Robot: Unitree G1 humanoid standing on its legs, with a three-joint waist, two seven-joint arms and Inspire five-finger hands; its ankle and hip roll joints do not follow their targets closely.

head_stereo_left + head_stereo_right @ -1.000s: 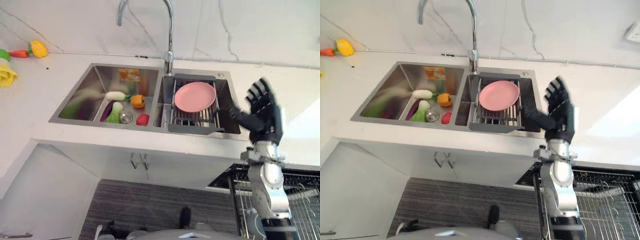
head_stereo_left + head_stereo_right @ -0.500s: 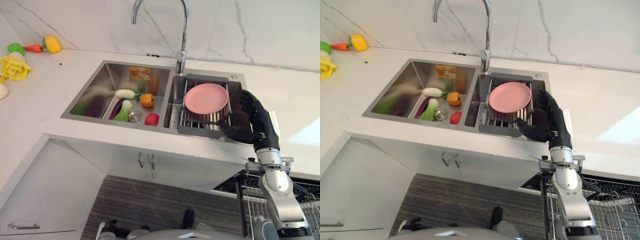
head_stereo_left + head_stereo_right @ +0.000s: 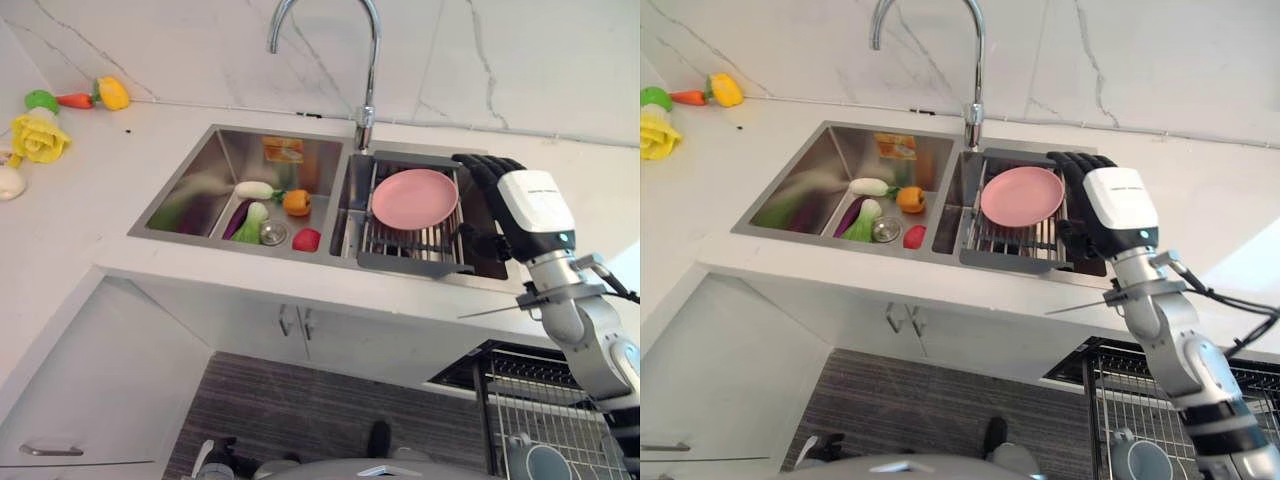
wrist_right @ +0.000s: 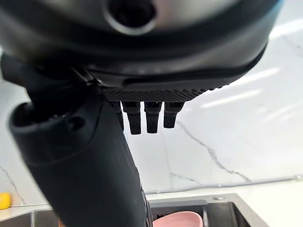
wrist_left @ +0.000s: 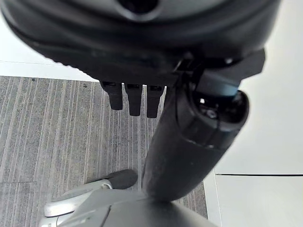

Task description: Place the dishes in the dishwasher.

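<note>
Dishwasher rack: open wire dishwasher rack at the lower right, nearest the camera, below the counter edge; a round grey bowl-like dish sits in it.
Cabinets: white cabinet doors under the white stone counter, above a grey striped floor.
Left hand: dark left hand hangs over the striped floor in its wrist view, fingers straight and relaxed, holding nothing.
Right hand: dark right hand with a white back cover is over the right edge of the sink, just beside the rack that holds the plate; its fingertips reach past the plate's far right side, and from the head views I cannot tell whether they touch it. In its wrist view the fingers stand straight in a row, released, gripping nothing.
Plate: round pink plate lies tilted on a grey wire drying rack set across the right basin of the steel double sink (not yet in the dishwasher).
Left basin: toy vegetables lie near the drain: a red one, an orange pepper, a white radish, and a green-and-white leafy one beside a purple one.
Tap: curved chrome tap rises behind the divide between the basins.
Far counter: yellow, orange and green toy vegetables lie at the far left by the marble wall.
</note>
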